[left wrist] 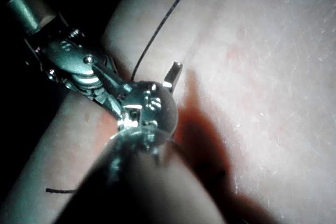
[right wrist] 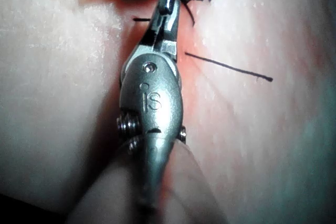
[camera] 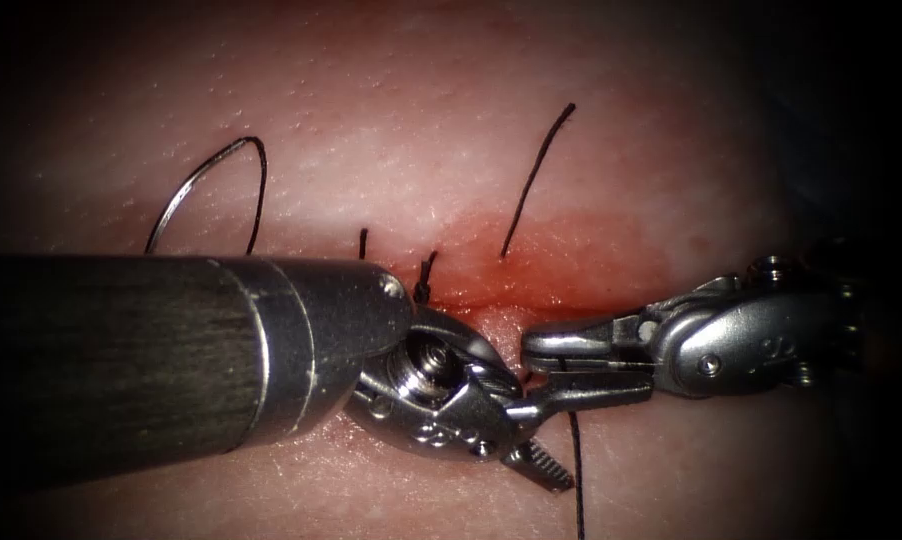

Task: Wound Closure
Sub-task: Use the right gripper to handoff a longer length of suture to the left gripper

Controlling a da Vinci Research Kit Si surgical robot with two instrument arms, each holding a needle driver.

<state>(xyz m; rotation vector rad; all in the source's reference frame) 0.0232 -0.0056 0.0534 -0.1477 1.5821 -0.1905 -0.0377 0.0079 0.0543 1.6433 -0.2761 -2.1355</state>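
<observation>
Pale tissue (camera: 391, 110) spreads under both tools, its cut (camera: 491, 300) ringed by red fluid (camera: 571, 260). At far left the curved needle (camera: 206, 180) arches free above the skin, gripped by neither tool; whether its tips sit in the tissue I cannot tell. A thread (camera: 576, 470) runs down from the right tool (camera: 536, 365), whose jaws are closed on it. The left tool (camera: 531, 440) has its jaws spread, one crossing the right tool's lower jaw. A cut end of thread (camera: 536, 175) stands up from the cut's far edge. The crossed jaws could snag, I'd say, or fray the thread between them.
</observation>
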